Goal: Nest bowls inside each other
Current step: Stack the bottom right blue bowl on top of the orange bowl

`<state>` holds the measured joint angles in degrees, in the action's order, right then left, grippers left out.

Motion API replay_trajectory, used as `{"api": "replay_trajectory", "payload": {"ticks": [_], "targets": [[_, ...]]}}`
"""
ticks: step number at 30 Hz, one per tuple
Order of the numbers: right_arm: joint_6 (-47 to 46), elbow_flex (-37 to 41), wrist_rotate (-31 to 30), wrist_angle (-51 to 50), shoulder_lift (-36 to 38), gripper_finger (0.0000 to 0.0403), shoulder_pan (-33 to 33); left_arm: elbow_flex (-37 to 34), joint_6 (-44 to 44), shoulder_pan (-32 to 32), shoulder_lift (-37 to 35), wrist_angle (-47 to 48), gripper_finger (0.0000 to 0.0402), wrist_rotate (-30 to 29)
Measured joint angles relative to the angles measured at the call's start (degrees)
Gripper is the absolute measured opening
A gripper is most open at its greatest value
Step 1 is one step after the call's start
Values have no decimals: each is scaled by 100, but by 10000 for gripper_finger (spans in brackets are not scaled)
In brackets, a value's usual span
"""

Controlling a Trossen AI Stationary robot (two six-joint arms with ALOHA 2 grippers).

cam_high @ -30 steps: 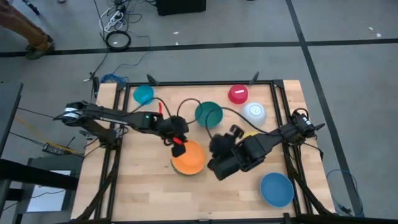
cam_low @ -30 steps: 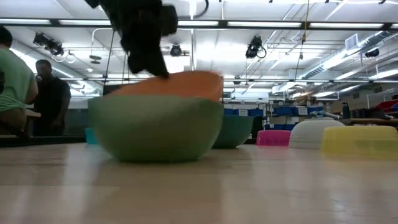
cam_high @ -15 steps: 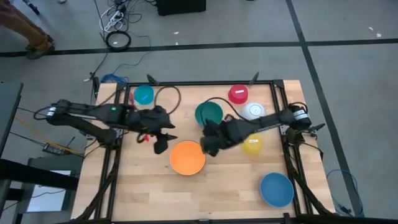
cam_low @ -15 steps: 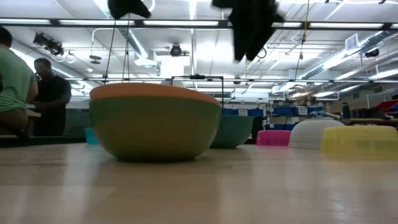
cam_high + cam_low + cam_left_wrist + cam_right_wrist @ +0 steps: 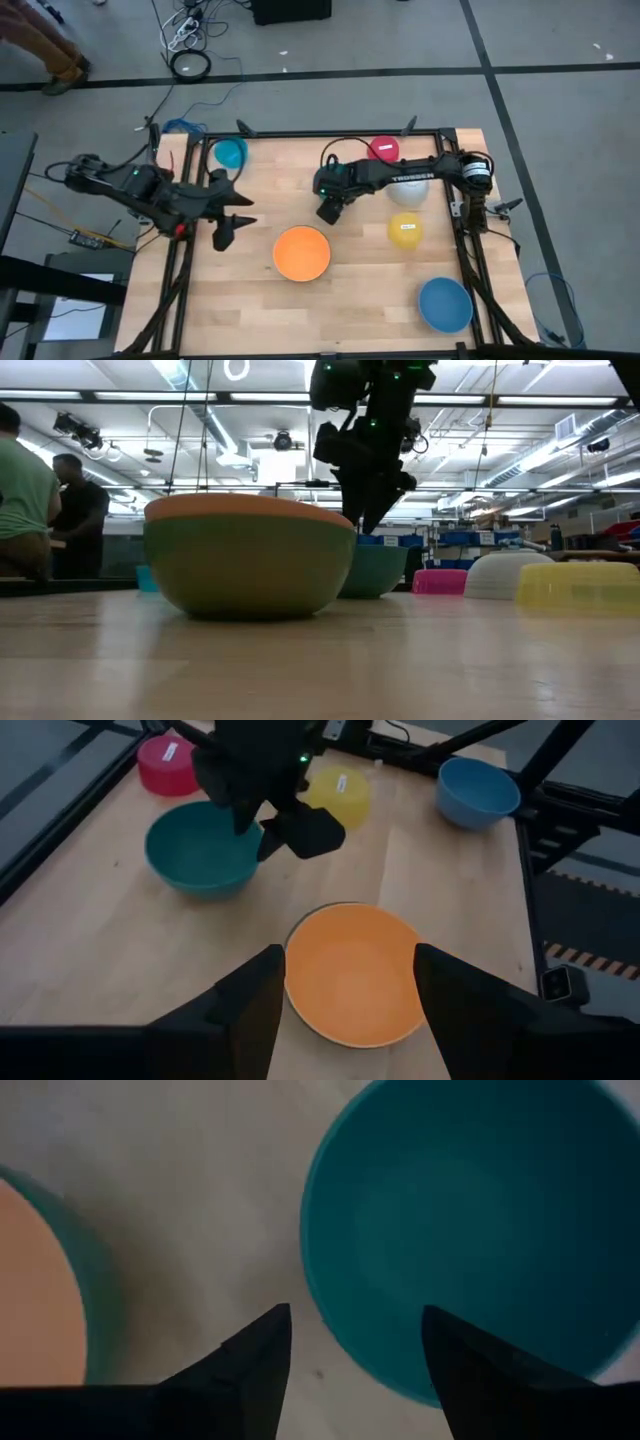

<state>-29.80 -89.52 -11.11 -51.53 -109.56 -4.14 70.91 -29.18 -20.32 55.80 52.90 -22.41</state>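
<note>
hovering open over the teal bowl, the right hand; left hand open beside the orange bowl.

Grey floor, ceiling strip lights, seemingly shelving beyond.

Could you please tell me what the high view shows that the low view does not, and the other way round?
Only the high view shows the blue bowl, the left hand open beside the table's left edge, and the orange bowl as a full disc. Only the low view shows that the orange bowl sits nested in a green bowl, plus people in the room behind. Both show the right hand open above the teal bowl, and the red, white and yellow bowls.
</note>
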Motion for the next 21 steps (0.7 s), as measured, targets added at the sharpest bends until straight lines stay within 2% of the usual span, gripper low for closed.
{"api": "replay_trajectory", "payload": {"ticks": [5, 7, 12, 17, 21], "targets": [[-17, 0, 189, -46, 0, 210, 66, 0, -4, -81, -48, -1, 231, -142], [-248, 1, 278, -389, 15, 211, 161, -1, -51, -84, -33, 51, 231, -143], [-1176, 0, -53, -1354, 441, 218, 1045, -4, -148, -167, -27, 288, 231, -232], [-3207, -1, -685, -1727, 1202, 226, 2414, -7, 27, -165, -26, 282, 231, -399], [-5194, -4, -798, -2273, 1432, 226, 3583, -7, 177, -146, -26, 275, 231, -454]]}}
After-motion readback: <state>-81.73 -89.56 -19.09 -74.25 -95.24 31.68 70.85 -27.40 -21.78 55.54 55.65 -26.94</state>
